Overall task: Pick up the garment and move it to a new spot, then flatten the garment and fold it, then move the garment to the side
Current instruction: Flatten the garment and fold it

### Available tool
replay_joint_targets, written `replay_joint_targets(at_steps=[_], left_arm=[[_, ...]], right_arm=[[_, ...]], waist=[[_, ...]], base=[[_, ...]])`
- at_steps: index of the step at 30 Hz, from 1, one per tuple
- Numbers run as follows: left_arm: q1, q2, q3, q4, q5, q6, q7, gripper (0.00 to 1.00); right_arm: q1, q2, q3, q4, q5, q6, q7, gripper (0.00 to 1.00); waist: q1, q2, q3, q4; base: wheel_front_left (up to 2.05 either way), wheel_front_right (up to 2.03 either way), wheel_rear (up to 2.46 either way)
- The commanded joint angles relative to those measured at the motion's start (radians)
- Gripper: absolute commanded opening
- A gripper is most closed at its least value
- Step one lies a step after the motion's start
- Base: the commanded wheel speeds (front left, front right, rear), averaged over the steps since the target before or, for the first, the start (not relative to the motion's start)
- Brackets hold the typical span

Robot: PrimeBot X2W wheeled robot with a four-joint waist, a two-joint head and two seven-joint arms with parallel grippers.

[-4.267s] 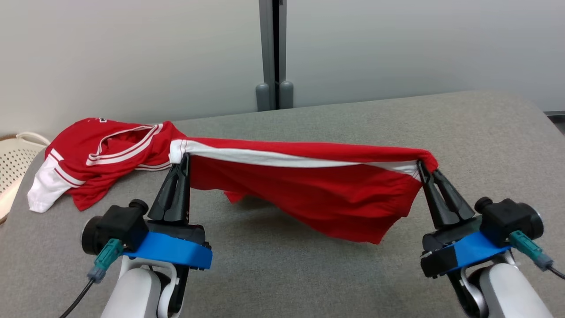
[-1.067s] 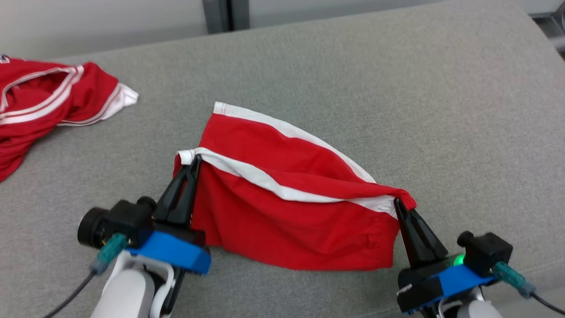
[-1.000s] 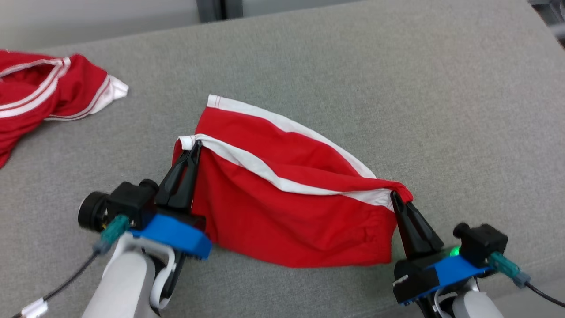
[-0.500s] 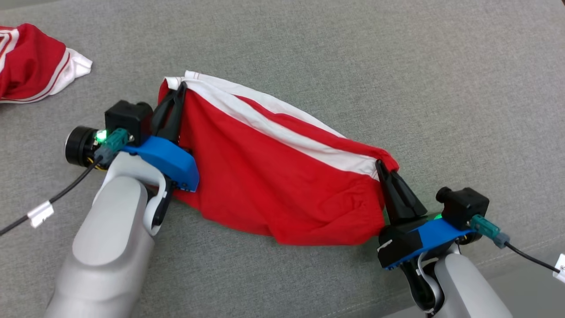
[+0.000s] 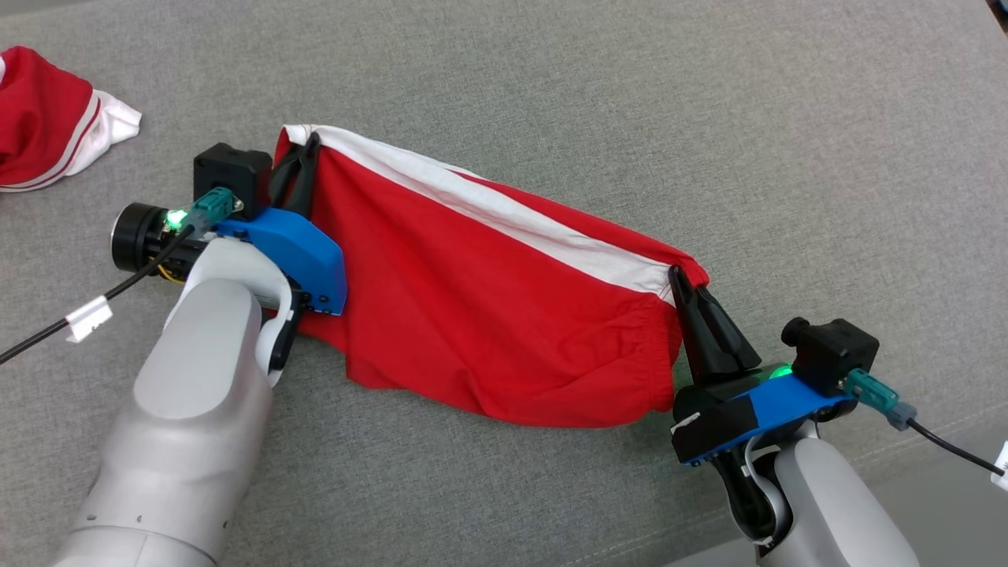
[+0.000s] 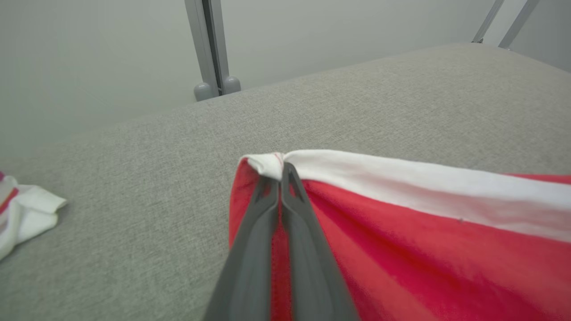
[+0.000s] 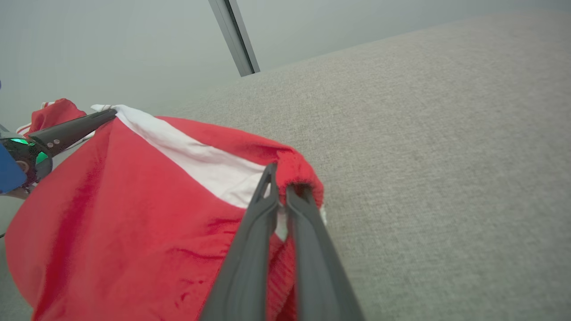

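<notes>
A grey fabric-covered padded table point(image 5: 630, 118) carries everything, with a pale wall and a grey metal post point(image 6: 209, 44) beyond its far edge. Across the table's middle stretches the red cloth garment with a white band along its top hem point(image 5: 488, 315), running slantwise from the far left towards the near right. The banded hem is pulled taut between the two grippers, and the red cloth below it sags in soft creases towards the near edge, where it seems to rest on the table.

The pale left forearm point(image 5: 189, 409) reaches in from the near left corner, and the pale right forearm point(image 5: 835, 504) from the near right.

At the far left edge lies a crumpled red garment with white striped trim point(image 5: 47, 118), well apart from the stretched one.

The left gripper point(image 5: 309, 150) has its dark fingers pressed together, pinching the white-banded left corner of the hem. The right gripper point(image 5: 677, 279), close to the near edge, likewise pinches the bunched right corner. A black cable with a white tag point(image 5: 88, 319) trails from the left wrist.
</notes>
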Motion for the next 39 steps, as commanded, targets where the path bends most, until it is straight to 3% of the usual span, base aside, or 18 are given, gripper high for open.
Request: replay_joint_targets(at_steps=[1, 2, 3, 4, 12, 19, 29, 39], left_arm=[[-0.018, -0.002, -0.006, 0.014, 0.006, 0.003, -0.004, 0.06], [-0.024, -0.003, -0.009, 0.027, 0.008, 0.003, -0.005, 0.3], [-0.032, -0.005, -0.011, 0.037, 0.008, 0.003, -0.01, 0.66], [-0.039, -0.009, -0.014, 0.048, 0.007, 0.003, -0.016, 1.0], [-0.022, -0.033, -0.05, 0.08, 0.006, -0.006, -0.069, 1.0], [0.044, -0.016, -0.071, 0.058, -0.023, -0.012, -0.058, 1.0], [0.118, 0.028, -0.079, 0.032, -0.108, -0.016, 0.169, 1.0], [0.148, 0.064, -0.067, -0.017, -0.2, -0.014, 0.363, 1.0]], right_arm=[[-0.016, 0.0, -0.006, -0.004, 0.007, 0.0, -0.005, 0.33], [-0.012, 0.0, -0.007, -0.002, 0.008, 0.0, -0.005, 0.49], [-0.01, 0.0, -0.009, -0.003, 0.008, 0.0, -0.005, 0.98], [-0.006, 0.0, -0.015, -0.008, 0.008, 0.0, -0.005, 1.0], [0.054, 0.001, -0.068, -0.027, -0.047, 0.0, -0.005, 1.0], [0.124, 0.0, -0.109, -0.067, -0.113, 0.0, -0.005, 1.0], [0.218, 0.0, -0.174, -0.21, -0.207, 0.0, 0.042, 1.0], [0.26, 0.0, -0.207, -0.337, -0.21, 0.0, 0.088, 1.0]], waist=[[-0.0001, -0.0002, -0.002, 0.0], [-0.0001, -0.0002, -0.005, 0.0], [-0.0001, -0.0002, -0.007, -0.001], [-0.0001, -0.0002, -0.01, -0.001], [-0.0001, -0.0002, -0.051, 0.013], [-0.0001, -0.0002, -0.1, 0.033], [-0.0001, -0.0002, -0.147, 0.031], [-0.0001, -0.0002, -0.136, -0.008]], base=[[0.0, 0.0, 0.0], [0.0, 0.0, 0.0], [0.0, 0.0, 0.0], [0.0, 0.0, 0.0], [0.0, 0.0, 0.0], [0.0, 0.0, 0.0], [0.0, 0.0, 0.0], [0.0, 0.0, 0.0]])
